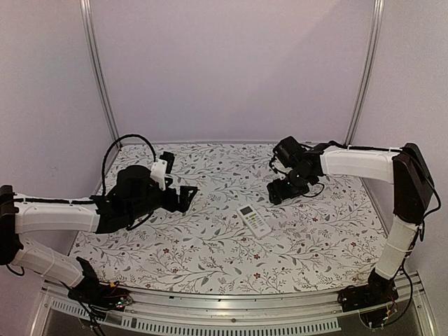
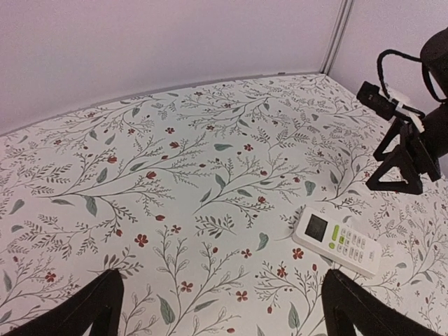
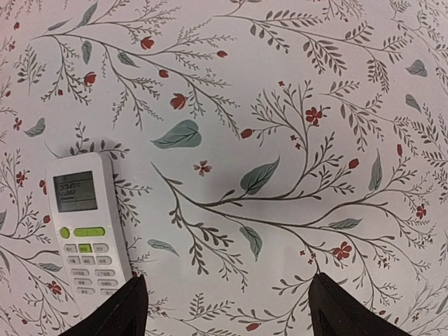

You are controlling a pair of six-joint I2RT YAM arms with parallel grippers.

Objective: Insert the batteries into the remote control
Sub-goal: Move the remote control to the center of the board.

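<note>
My left claw (image 2: 220, 304) and right claw (image 3: 224, 297) are hanging wide open, empty; remote (image 3: 84, 231) is lying face-up beside the right one, probably needing flipping next.

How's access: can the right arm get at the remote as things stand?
Probably yes. The remote lies face up on the table, nothing on or against it, and the right fingers hang open just beside it.

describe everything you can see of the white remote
The remote control is a small white plastic handset, lying flat and face up on the floral table. It shows a small grey screen near one end, green buttons beneath it, then rows of pale keys. Nothing grips it.
</note>
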